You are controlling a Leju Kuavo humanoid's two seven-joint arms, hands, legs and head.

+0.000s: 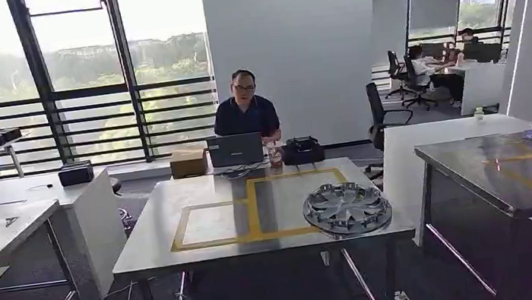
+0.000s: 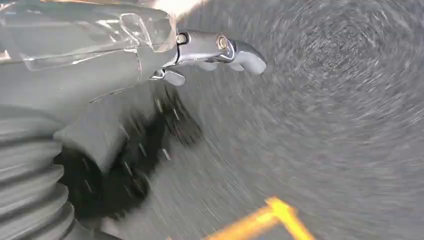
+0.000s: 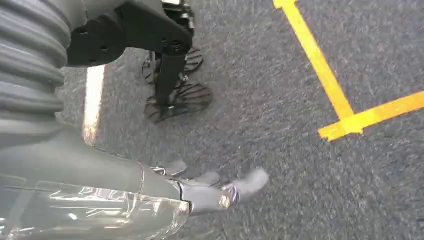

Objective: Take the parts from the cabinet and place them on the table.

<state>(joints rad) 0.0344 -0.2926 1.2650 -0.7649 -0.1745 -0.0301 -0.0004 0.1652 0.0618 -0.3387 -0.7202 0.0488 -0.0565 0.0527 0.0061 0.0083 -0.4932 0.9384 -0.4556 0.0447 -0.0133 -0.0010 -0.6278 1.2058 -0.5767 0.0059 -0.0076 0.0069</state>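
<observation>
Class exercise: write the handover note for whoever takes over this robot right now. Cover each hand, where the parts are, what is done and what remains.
Left hand: hanging over grey carpet, holding nothing.
Right hand: hanging over grey carpet beside yellow floor tape, holding nothing.
Parts: one silver plastic wheel cover lies on the steel table, at its right front corner, overlapping the yellow taped outline.
Done: that part is on the table.
Left: whether more parts remain cannot be told; the cabinet is out of frame.
</observation>
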